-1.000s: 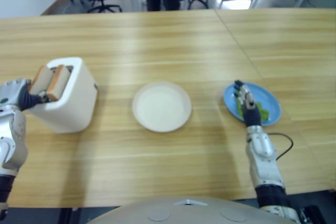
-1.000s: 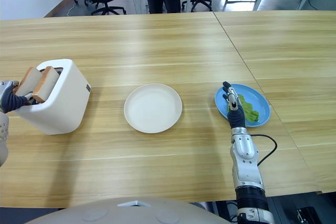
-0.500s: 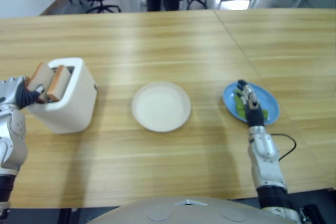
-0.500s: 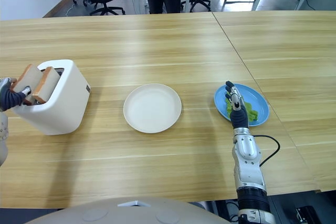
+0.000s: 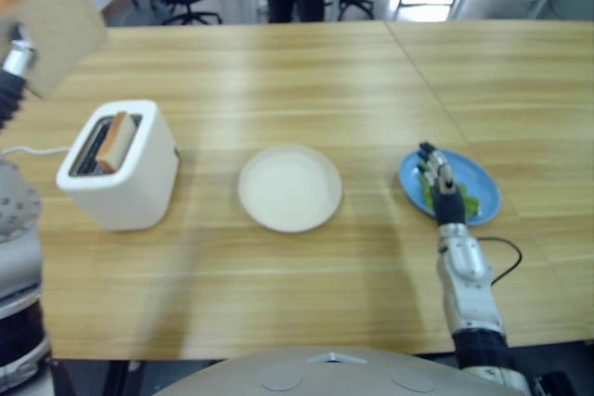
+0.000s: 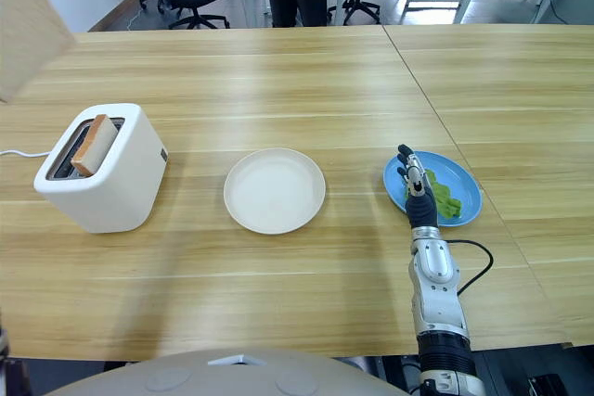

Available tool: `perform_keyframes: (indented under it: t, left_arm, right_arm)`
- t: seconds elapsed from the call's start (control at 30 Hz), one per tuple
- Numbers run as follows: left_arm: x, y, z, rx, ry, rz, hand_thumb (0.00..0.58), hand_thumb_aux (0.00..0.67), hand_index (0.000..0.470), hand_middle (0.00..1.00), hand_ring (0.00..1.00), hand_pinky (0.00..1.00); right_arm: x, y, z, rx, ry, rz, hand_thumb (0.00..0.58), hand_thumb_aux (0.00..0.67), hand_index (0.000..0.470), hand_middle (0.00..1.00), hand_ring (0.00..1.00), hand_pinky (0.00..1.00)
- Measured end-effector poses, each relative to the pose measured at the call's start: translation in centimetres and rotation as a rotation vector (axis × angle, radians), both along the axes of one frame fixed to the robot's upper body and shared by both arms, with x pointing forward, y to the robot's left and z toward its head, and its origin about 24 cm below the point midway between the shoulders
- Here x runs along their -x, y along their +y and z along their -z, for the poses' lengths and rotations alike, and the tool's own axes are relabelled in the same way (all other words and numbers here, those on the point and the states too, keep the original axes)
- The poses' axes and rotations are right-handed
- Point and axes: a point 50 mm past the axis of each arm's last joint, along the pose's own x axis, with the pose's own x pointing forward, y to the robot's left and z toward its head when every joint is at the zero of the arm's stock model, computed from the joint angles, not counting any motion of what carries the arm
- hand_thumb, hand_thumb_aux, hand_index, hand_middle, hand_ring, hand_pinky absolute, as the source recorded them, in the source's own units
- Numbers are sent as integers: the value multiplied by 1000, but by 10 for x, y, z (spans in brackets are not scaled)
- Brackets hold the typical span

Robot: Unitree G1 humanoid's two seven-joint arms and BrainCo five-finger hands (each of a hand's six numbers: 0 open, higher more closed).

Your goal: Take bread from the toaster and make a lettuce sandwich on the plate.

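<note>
On the table, the toaster is left with one slice standing in its slot. The other bread slice is now lifted clear and held high to its left, clamped in the left hand. The cream plate is bare. The lettuce is kept on the blue plate — the right hand is held over its left edge, fingers stretched out, nothing grasped.
</note>
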Motion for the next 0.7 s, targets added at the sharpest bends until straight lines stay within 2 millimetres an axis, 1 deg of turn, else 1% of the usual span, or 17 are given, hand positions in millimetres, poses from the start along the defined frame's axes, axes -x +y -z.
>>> perform_keyframes:
  t: [0.03,0.07,0.17,0.2,0.3,0.4,0.47,0.57,0.7]
  left_arm:
    - [-8,-8,9,39,41,56,580,670,460,1000,1000,1000]
    - [-19,-21,23,90,119,151,580,670,460,1000,1000,1000]
    - [-47,-59,73,256,390,404,580,670,460,1000,1000,1000]
    - [-55,-76,97,326,516,508,580,670,460,1000,1000,1000]
    - [-63,-115,146,409,766,681,580,670,460,1000,1000,1000]
    - [-67,-137,173,431,903,751,580,670,460,1000,1000,1000]
    - [-71,-148,187,441,968,768,580,670,460,1000,1000,1000]
    - [-79,-155,199,427,1018,760,580,670,460,1000,1000,1000]
    - [-91,-160,209,385,1057,736,580,670,460,1000,1000,1000]
  right_arm:
    - [0,0,0,-1,-1,-1,0,0,0,0,0,0]
    - [-1,1,0,-3,-2,-2,0,0,0,0,0,0]
    - [-1,3,0,-8,-2,-6,0,0,0,0,0,0]
    - [-1,3,1,-7,0,-6,0,0,0,0,0,0]
    - [-2,4,0,-9,-1,-9,0,0,0,0,0,0]
    - [-2,5,1,-11,0,-11,0,0,0,0,0,0]
    - [-2,5,1,-11,1,-13,0,0,0,0,0,0]
    - [-2,6,1,-12,2,-16,0,0,0,0,0,0]
    - [-3,8,2,-12,6,-26,0,0,0,0,0,0]
